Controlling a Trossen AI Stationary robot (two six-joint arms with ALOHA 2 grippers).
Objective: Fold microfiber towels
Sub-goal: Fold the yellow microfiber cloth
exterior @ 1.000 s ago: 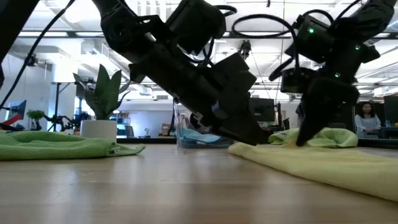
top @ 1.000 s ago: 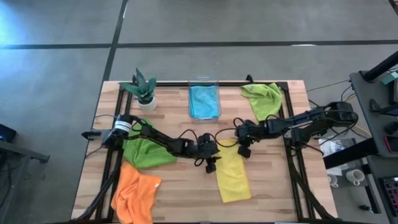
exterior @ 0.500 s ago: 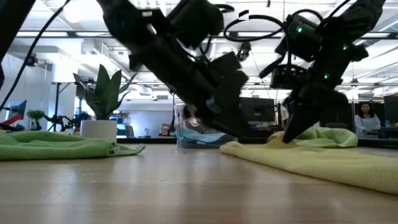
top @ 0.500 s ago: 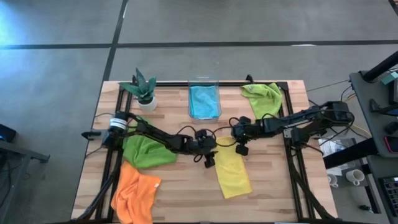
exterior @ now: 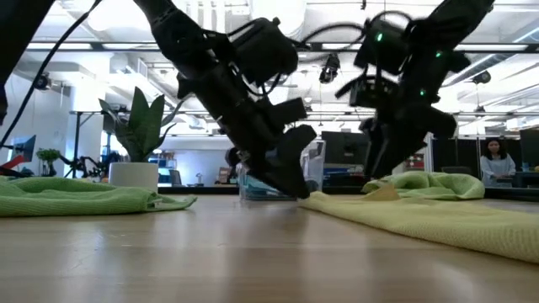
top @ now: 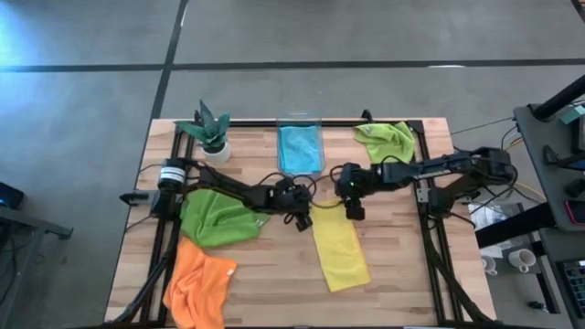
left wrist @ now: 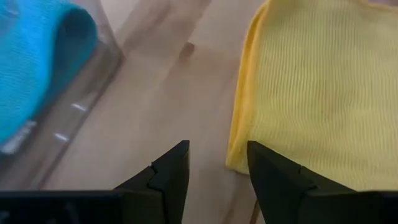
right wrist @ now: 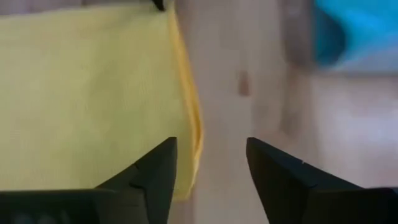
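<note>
High view shows the left gripper and right gripper, both parted and empty, at the far corners of the yellow towel lying mid-table; each should pinch its corner fully and lift evenly.

Materials and finish: cloth, wood, clear plastic, dark matt hardware

Yellow towel: matt ribbed knit, fine rows plain in the left wrist view, rolled hem. Blue towel: same soft matt weave, sits in a clear glossy plastic bin. Worktop: pale wood planks, smooth satin, grain and a small knot showing. Left claw and right claw: fingers matt black, hard and smooth. Green, lime and orange towels: rumpled matt cloth.
</note>
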